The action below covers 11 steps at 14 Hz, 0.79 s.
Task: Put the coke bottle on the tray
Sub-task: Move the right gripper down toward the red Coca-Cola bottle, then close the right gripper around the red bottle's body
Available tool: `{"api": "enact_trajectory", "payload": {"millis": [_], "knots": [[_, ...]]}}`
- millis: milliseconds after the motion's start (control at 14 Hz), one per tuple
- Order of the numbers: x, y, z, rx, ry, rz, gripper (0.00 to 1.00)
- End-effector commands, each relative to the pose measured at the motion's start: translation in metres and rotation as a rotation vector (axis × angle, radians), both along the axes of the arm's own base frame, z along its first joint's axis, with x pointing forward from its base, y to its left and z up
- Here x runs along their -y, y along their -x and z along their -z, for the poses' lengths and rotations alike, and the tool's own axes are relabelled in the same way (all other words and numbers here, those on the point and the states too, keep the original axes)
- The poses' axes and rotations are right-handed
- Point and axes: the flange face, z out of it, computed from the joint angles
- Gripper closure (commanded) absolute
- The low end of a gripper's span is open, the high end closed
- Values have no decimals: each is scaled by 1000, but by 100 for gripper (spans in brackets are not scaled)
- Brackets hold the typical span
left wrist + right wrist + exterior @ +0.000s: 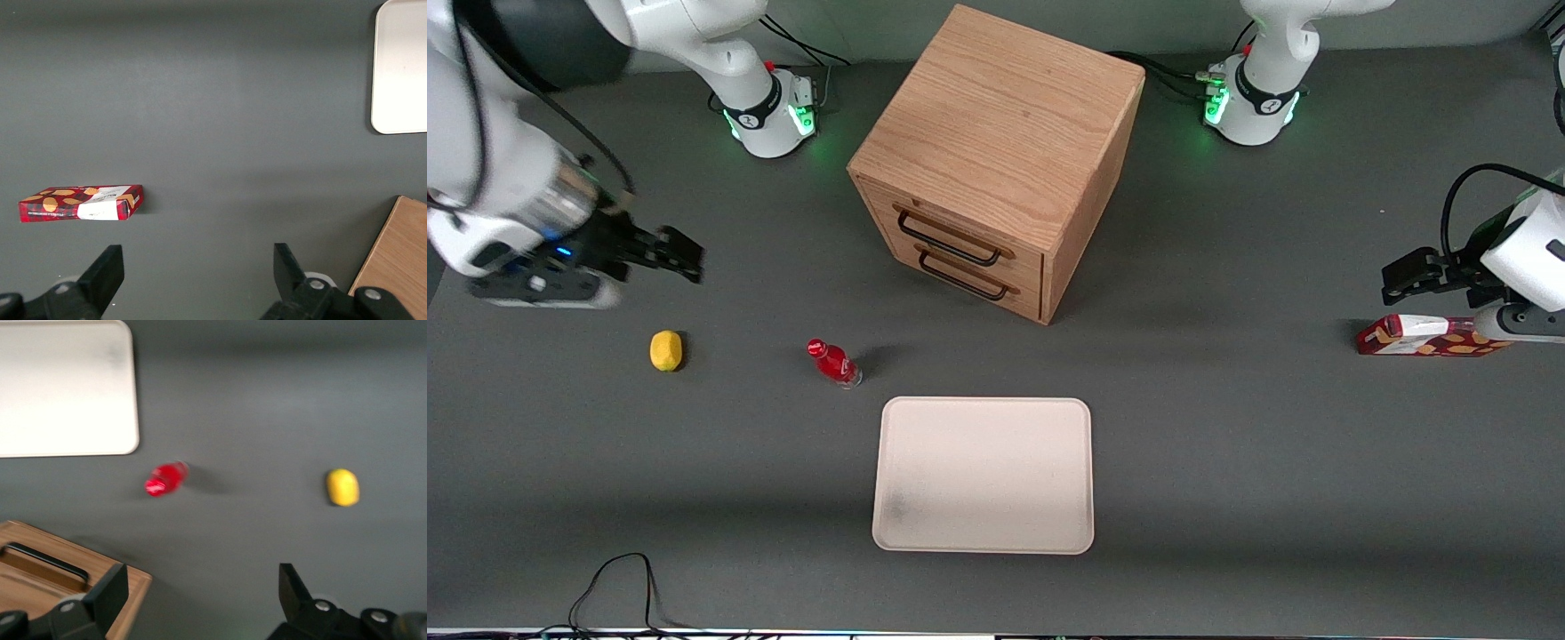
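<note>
The coke bottle [834, 363], tiny with a red cap and red label, stands on the grey table just off the tray's corner, between the lemon and the tray. It also shows in the right wrist view [164, 479]. The cream-white tray [984, 474] lies flat nearer the front camera than the wooden drawer box; its bare surface also shows in the right wrist view [63, 387]. My gripper [685, 258] hangs in the air at the working arm's end of the table, above and farther from the camera than the lemon. Its fingers [108, 587] stand wide open and empty.
A yellow lemon [665, 349] lies beside the bottle, toward the working arm's end. A wooden drawer box [996, 160] with two black handles stands farther from the camera than the tray. A red-and-white flat carton [1427, 337] lies at the parked arm's end.
</note>
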Motion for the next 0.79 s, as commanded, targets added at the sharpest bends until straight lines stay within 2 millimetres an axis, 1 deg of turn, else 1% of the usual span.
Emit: {"api": "enact_trajectory", "payload": {"millis": [0, 71, 143, 214, 286, 357, 429, 500, 571, 714], "knots": [[-29, -21, 38, 11, -34, 6, 0], [-35, -21, 59, 24, -39, -1, 0], [-38, -19, 86, 35, -43, 0, 0], [-49, -15, 112, 57, -53, -16, 0], [-53, -11, 138, 78, -60, -23, 0], [-53, -8, 167, 82, -61, -23, 0], [-53, -4, 189, 89, -61, -27, 0], [-54, 0, 208, 83, -59, -28, 0], [-57, 3, 222, 78, -58, -36, 0], [-60, 5, 241, 72, -57, -41, 0]]}}
